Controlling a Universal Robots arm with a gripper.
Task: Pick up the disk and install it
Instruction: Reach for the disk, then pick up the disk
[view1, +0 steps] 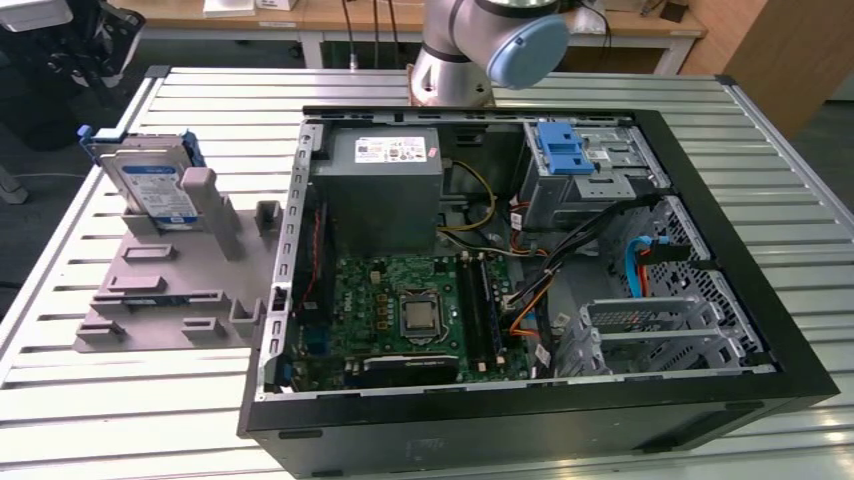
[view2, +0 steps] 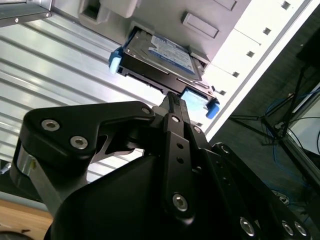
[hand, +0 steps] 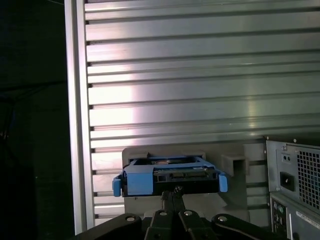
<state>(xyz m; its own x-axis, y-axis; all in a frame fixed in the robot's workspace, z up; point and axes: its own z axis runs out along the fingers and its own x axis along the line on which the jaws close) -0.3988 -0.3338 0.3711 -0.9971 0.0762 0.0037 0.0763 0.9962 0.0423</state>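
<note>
The disk (view1: 150, 185) was silver with a white-and-blue label, framed by a bright blue carrier; its stand (view1: 167, 290) was plain grey. The table (view1: 80, 400) was pale silver, striped with dark parallel grooves. The computer case (view1: 534, 425) was black, its motherboard (view1: 400, 310) green, its power supply (view1: 387, 190) grey with a white sticker, its latch (view1: 567, 150) blue. The gripper (view2: 173, 102) was matte black.

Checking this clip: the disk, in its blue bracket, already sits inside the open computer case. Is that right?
Not quite. The disk, in its blue bracket, is not inside the open computer case. It stands upright in the grey holder on the table, outside the case at the exterior view's left. The exterior view shows this.
</note>
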